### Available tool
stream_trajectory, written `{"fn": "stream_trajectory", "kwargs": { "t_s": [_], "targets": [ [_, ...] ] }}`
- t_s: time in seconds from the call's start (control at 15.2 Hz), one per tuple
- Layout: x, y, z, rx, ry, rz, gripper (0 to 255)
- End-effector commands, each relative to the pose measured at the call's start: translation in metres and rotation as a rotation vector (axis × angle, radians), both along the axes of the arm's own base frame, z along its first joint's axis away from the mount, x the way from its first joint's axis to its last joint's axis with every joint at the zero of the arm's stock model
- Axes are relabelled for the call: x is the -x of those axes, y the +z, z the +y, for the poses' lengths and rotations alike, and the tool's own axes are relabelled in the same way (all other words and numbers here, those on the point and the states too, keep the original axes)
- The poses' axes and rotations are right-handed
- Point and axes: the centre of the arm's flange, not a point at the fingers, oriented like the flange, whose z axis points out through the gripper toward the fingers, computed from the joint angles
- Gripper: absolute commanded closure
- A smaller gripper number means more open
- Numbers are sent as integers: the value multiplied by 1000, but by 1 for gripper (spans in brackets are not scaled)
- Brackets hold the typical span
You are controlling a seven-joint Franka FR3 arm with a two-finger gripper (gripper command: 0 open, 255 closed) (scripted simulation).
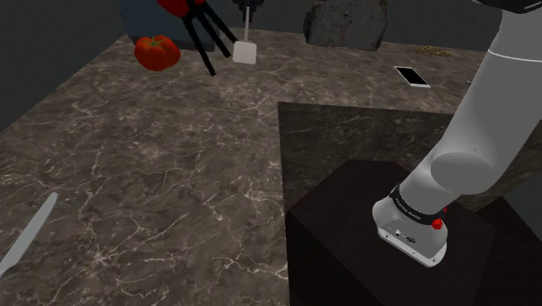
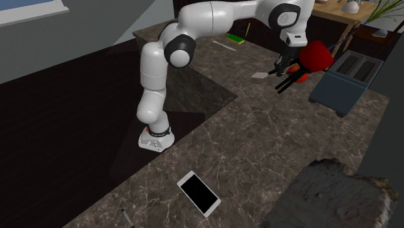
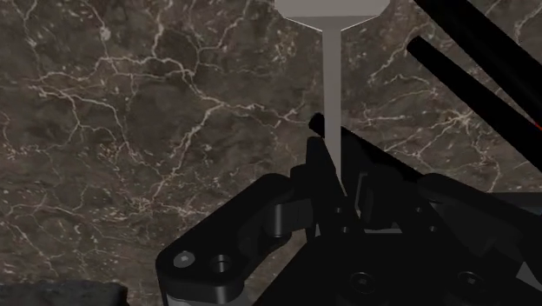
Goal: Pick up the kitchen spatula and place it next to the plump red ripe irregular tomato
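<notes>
Gripper [image 3: 334,137] is clamped on the spatula [image 3: 330,78]. The fingers pinch the thin handle, and the blade points away from the hand toward the dark veined counter [image 3: 130,104]. In the shoulder view the blade hangs below the handle, which is nearly upright. Can't tell whether the blade edge touches the counter or sits just off it. My read is that the grasp is made and the step in hand is the lift and the start of the carry.

Just beside the gripper is a red thing with black legs [image 1: 178,7], legs splayed. They cross the wrist view close to the fingers. In the shoulder view it stands between the spatula and the tomato [image 1: 157,52]. The tomato sits on the counter on that view's left of the legs, near the spatula but apart from it.

Next move, as I judge it:
- Confirm the blade is clear of the surface.
- Carry toward the shoulder view's left, going over or around the black legs.
- Lower the spatula flat beside the tomato, then release.

Risks:
- Clipping the legs with the blade or fingers.
- Nudging the tomato, which is round and would likely roll.
- The thin handle may swing in a pinch grip.

Further out, a phone [image 1: 413,76] lies well apart toward the shoulder view's right. A rough grey rock-like lump [image 1: 347,22] sits at the far edge. The arm [image 1: 486,130] rises from the stand [image 1: 347,235].
</notes>
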Motion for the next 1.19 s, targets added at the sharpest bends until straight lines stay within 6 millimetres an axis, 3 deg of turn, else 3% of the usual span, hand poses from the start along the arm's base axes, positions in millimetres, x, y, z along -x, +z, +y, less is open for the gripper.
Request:
{"fn": "stream_trajectory", "kwargs": {
  "t_s": [0.0,1.12],
  "targets": [
    [-6,-11,6,0,-2,0,255],
    [-6,-101,6,0,-2,0,255]
  ]
}}
